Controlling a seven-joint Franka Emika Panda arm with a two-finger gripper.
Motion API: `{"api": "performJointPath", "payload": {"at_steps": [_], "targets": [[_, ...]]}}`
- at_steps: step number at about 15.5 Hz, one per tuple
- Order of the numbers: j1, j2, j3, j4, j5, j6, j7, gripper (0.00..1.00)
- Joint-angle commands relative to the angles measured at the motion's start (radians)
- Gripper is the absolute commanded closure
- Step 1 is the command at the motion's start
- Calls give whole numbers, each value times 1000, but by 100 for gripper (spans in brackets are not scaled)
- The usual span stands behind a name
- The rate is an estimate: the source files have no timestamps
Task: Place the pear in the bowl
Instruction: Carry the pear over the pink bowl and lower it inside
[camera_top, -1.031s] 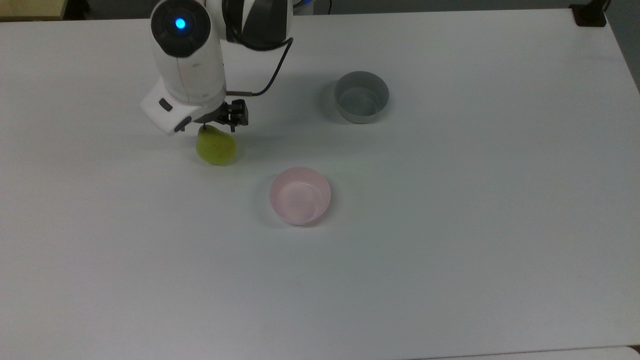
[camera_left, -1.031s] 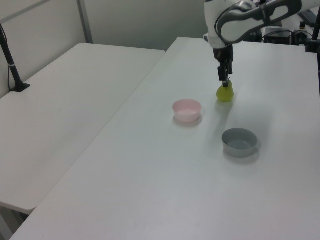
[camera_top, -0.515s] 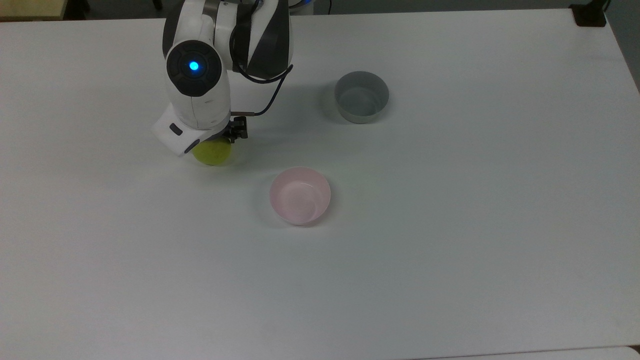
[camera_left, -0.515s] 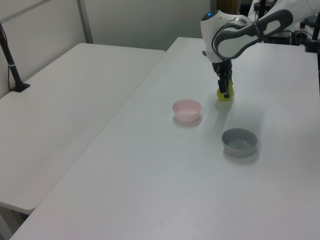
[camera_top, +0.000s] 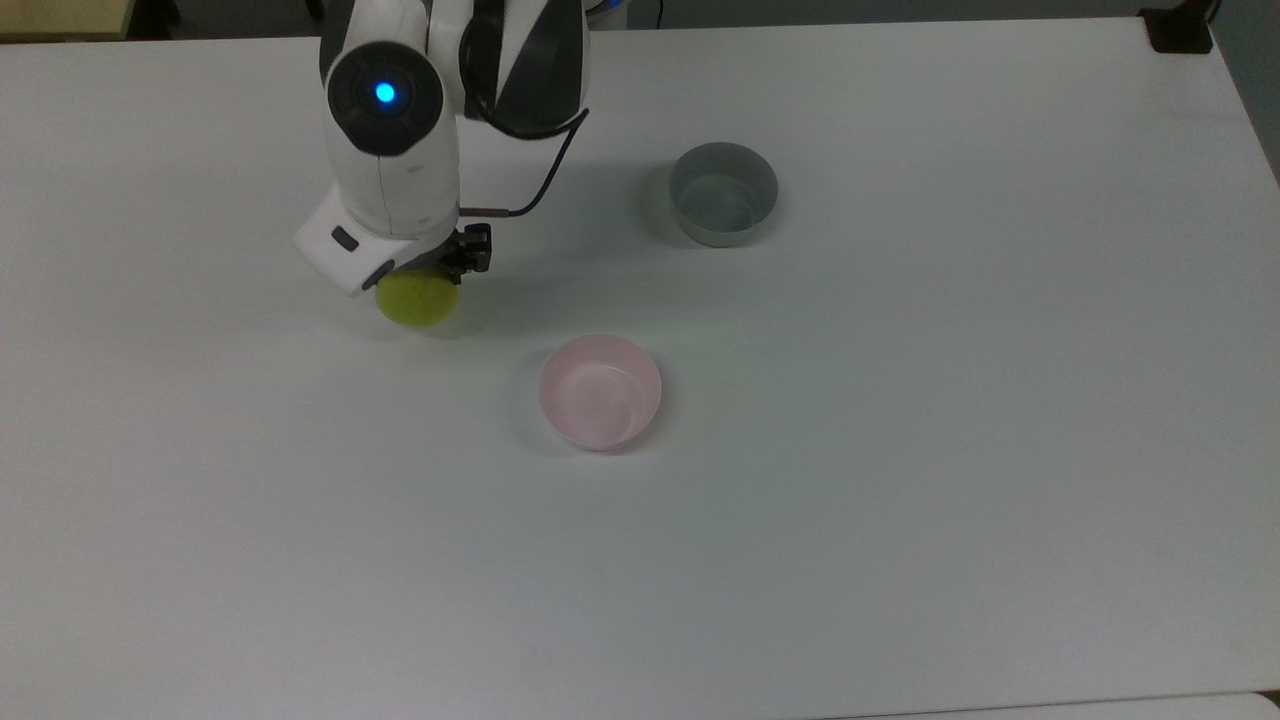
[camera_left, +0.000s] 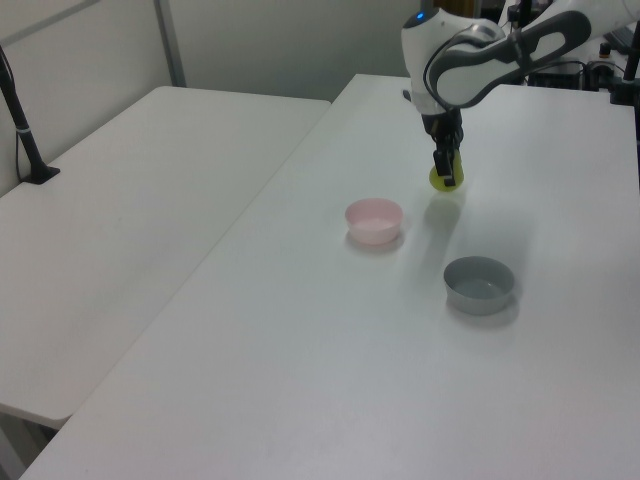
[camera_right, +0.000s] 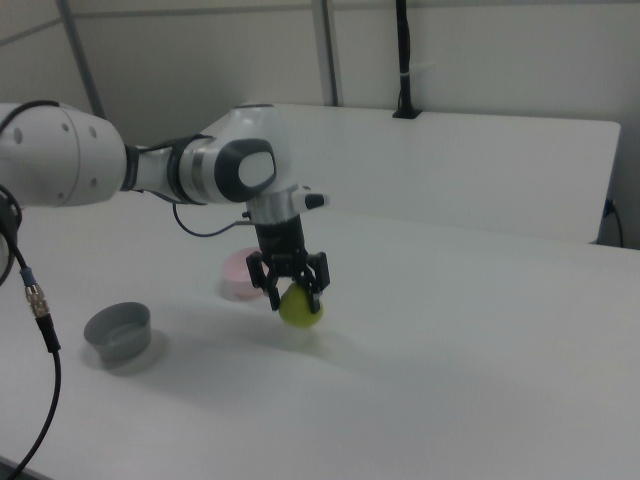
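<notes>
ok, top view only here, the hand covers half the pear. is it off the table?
Observer: Yes. In the right view the pear hangs clear of the table, with its shadow underneath.
Operator: grip ok?
Observer: The right view shows the gripper shut on the pear, one finger on each side.
Operator: hand tilted?
Observer: In the left view the gripper points about straight down.

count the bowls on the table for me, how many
2. The pink bowl sits near the table's middle, lower right of the pear in the top view. The grey bowl stands apart, further up and right in the top view. Neither bowl hides the other.
</notes>
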Motion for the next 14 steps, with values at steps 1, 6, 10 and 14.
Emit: {"api": "performJointPath", "payload": {"at_steps": [1, 6, 10, 14], "targets": [[32, -94, -29, -9, 40, -19, -15, 56], [110, -102, -67, 71, 97, -94, 6, 56], [206, -50, -93, 124, 126, -85, 86, 56], [288, 22, -138, 163, 184, 32, 187, 54]]}}
